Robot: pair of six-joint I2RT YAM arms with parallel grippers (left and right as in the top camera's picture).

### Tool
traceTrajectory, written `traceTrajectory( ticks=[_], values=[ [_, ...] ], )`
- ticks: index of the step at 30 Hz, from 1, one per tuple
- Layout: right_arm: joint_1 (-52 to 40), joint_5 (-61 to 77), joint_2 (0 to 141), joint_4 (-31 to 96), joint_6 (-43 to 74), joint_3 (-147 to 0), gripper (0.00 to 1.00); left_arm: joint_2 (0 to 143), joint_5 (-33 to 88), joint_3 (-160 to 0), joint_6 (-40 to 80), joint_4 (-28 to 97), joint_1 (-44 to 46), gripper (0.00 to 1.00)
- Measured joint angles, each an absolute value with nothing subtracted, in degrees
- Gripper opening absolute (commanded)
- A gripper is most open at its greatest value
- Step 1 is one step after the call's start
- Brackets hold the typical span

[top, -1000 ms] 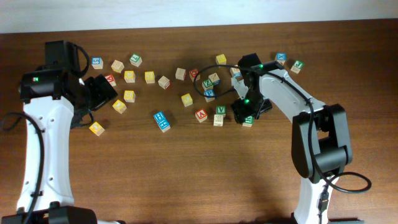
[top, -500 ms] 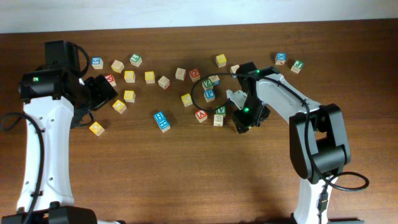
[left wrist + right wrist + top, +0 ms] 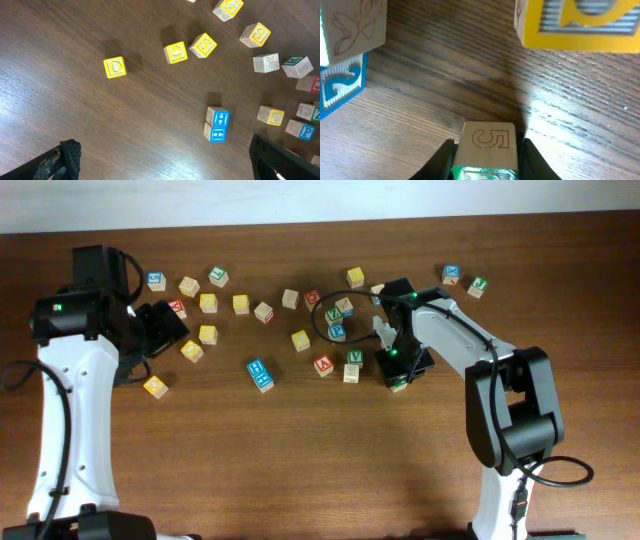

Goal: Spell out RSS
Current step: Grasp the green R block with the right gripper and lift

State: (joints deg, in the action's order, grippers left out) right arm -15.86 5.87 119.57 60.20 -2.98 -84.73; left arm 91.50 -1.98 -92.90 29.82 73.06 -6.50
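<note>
Right gripper clenched on 5 block; we fear grazing the yellow block close ahead. Left gripper released.

The table is dark brown wood with a long grain, and its far edge meets a white wall. Small letter blocks lie scattered in a band along the far half. Toward the far left corner sit a blue-topped block, a green-topped block and several yellow ones. A lone yellow block lies nearest the left edge. Around the middle, a blue pair lies touching, side by side. Near the far right corner, a blue block and a green block sit close together. Right of the middle is a green-sided block; whether it rests on the wood cannot be told.
</note>
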Motion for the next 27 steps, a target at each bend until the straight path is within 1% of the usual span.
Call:
traceTrajectory(
  ticks=[3, 5, 6, 11, 12, 14, 16, 18, 20, 22, 23, 26, 27],
  values=[
    [-15.9, 6.1, 119.6, 60.1, 1.4, -84.7, 0.23, 91.5, -2.0, -92.9, 29.8, 73.1, -6.5, 0.99],
    [-15.9, 7.7, 119.6, 60.5, 2.5, -84.7, 0.19, 91.5, -2.0, -92.9, 29.8, 73.1, -6.5, 0.99],
    [-15.9, 9.0, 119.6, 62.2, 3.0, -85.0, 0.17, 91.5, -2.0, -92.9, 29.8, 73.1, -6.5, 0.99],
    [-16.8, 14.3, 119.2, 76.8, 3.7, -94.1, 0.18, 91.5, -2.0, -92.9, 29.8, 73.1, -6.5, 0.99],
    [-17.9, 16.3, 119.1, 77.6, 3.7, -95.0, 0.18, 91.5, -2.0, -92.9, 29.8, 73.1, -6.5, 0.99],
    [-22.3, 19.9, 119.1, 75.5, 5.5, -95.3, 0.18, 91.5, -2.0, -92.9, 29.8, 73.1, -6.5, 0.99],
    [-28.2, 19.0, 119.1, 70.5, 11.5, -95.3, 0.18, 91.5, -2.0, -92.9, 29.8, 73.0, -6.5, 0.99],
    [-34.5, 14.7, 119.1, 65.7, 20.8, -95.2, 0.19, 91.5, -2.0, -92.9, 29.8, 73.0, -6.5, 0.99],
    [-38.7, 8.6, 119.2, 62.3, 29.0, -95.3, 0.19, 91.5, -2.0, -92.9, 29.8, 73.0, -6.5, 0.99],
    [-41.3, 5.3, 120.2, 59.5, 33.5, -95.3, 0.19, 91.5, -2.0, -92.9, 29.8, 73.1, -6.5, 0.99],
    [-43.0, 3.8, 121.8, 57.9, 35.9, -95.3, 0.27, 91.5, -2.0, -92.9, 29.8, 73.1, -6.5, 0.99],
    [-45.5, 2.1, 124.8, 58.0, 39.6, -95.3, 0.26, 91.5, -2.0, -92.9, 29.8, 73.1, -6.5, 0.99],
    [-45.9, 1.5, 125.8, 58.3, 41.2, -95.3, 0.23, 91.5, -2.0, -92.9, 29.8, 73.1, -6.5, 0.99]
  ],
)
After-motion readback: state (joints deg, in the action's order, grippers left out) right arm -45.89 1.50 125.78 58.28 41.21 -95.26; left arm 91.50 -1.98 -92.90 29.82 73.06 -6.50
